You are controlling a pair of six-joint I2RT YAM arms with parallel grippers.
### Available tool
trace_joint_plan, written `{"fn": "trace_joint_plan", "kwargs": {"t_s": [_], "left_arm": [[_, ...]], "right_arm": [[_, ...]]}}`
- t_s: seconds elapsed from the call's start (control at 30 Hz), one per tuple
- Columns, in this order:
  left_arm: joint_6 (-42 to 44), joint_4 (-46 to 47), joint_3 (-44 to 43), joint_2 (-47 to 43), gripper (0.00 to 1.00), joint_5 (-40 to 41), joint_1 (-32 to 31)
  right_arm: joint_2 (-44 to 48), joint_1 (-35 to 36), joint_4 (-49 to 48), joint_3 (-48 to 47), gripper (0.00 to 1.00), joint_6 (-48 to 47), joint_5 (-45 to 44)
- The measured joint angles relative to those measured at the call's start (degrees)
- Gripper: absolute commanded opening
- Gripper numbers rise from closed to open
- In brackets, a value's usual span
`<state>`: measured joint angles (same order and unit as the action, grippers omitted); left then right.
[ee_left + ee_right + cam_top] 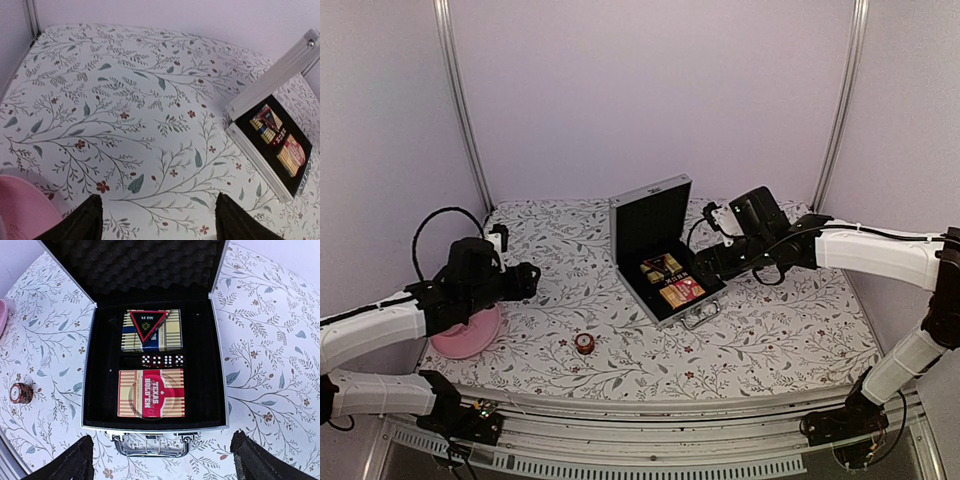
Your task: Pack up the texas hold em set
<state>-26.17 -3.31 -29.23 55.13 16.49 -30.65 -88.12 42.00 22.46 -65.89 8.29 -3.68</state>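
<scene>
Two claws, both spread wide and both empty. The left claw hangs above bare floral worktop, with the edge of a pink plate at the lower left of its wrist view. The right claw hovers at the near edge of the texas hold em set, over the metal handle. This silver case stands open at mid-worktop, lid upright and black lining exposed. Inside lie a yellow-and-blue card pack bearing a red-edged triangular token, a row of four dice, and a red-and-yellow card pack. One small stack of round tokens lies loose on the worktop, apart from the case, on its plate-ward side.
</scene>
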Motion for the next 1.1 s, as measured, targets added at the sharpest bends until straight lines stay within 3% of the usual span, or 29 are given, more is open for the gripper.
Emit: {"fn": "trace_joint_plan", "kwargs": {"t_s": [0.17, 0.37, 0.6, 0.8, 1.1], "left_arm": [[-6.47, -10.60, -5.29, 7.56, 0.77, -1.79, -8.66], [-12.33, -15.98, -10.82, 16.61, 0.80, -3.32, -17.55], [-13.20, -16.26, -14.19, 27.96, 0.82, -7.80, -20.46], [-12.74, -17.05, -17.29, 31.50, 0.81, -9.66, -21.81], [-12.41, -23.63, -20.79, 36.24, 0.72, -6.64, -25.55]], "right_arm": [[0.74, -1.03, -1.60, 3.80, 0.95, 3.17, -0.42], [2.86, -2.47, -2.89, 6.99, 0.95, 7.28, -0.74], [3.43, -2.86, -4.17, 7.91, 0.95, 9.53, -1.84], [3.43, -3.41, -4.74, 9.66, 0.96, 10.38, -1.99], [3.43, -4.04, -5.57, 11.04, 0.96, 11.43, -1.95]]}}
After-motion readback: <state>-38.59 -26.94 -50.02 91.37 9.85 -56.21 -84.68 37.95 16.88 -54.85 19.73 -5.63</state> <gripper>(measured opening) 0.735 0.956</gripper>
